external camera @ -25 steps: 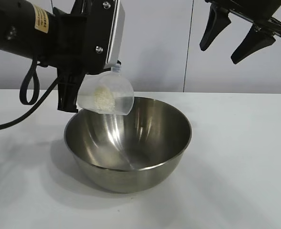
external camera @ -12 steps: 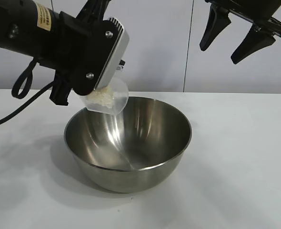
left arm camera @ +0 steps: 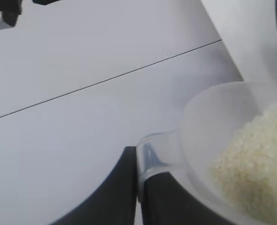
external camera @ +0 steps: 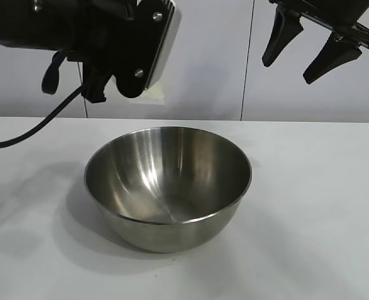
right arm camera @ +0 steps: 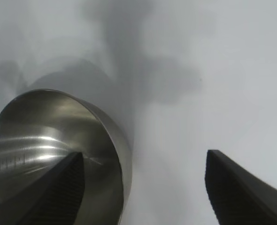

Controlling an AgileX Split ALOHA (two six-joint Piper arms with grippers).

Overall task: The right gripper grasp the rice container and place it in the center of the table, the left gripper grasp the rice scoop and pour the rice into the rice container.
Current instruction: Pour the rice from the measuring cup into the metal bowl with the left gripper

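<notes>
The rice container (external camera: pixel 167 187), a shiny steel bowl, stands mid-table (external camera: pixel 322 206); I see no rice inside it. My left gripper (left arm camera: pixel 141 161) is shut on the side handle of the rice scoop (left arm camera: pixel 213 136), a translucent plastic cup holding a heap of white rice (left arm camera: pixel 256 164). In the exterior view the left arm (external camera: pixel 109 37) is high above the bowl's back left rim, and its wrist hides nearly all of the scoop. My right gripper (external camera: pixel 306 53) is open and empty, high at the back right. In its wrist view (right arm camera: pixel 143 154) the bowl (right arm camera: pixel 49 136) lies below one finger.
The white tabletop (right arm camera: pixel 213 70) runs bare around the bowl on all sides. A black cable (external camera: pixel 34 131) hangs from the left arm down to the table's left side. A pale wall stands behind the table.
The left arm has risen and swung back from the bowl's rim, lifting the scoop with the rice still in it. The right gripper and the bowl have not moved.
</notes>
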